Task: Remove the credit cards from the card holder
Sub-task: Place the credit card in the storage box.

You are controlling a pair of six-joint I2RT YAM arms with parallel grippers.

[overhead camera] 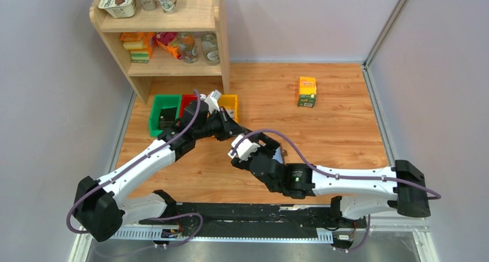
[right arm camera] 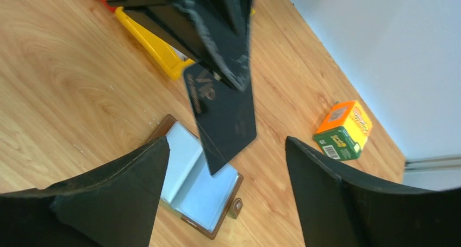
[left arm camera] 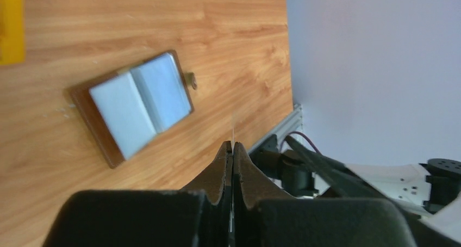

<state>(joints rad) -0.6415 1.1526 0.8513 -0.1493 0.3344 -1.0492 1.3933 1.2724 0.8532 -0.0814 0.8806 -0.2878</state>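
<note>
Wooden table [overhead camera: 323, 123]. Lying open near the middle: brown card holder [left arm camera: 133, 105], grey-blue sleeves facing up. Further back, well apart: orange-green carton [overhead camera: 307, 92]. At back left, side by side: green bin [overhead camera: 166, 100], red bin [overhead camera: 187, 100], yellow bin [overhead camera: 229, 102], beside a wooden shelf [overhead camera: 167, 68].

Left pincer [overhead camera: 235, 128] hangs near the yellow bin [overhead camera: 230, 104].
</note>
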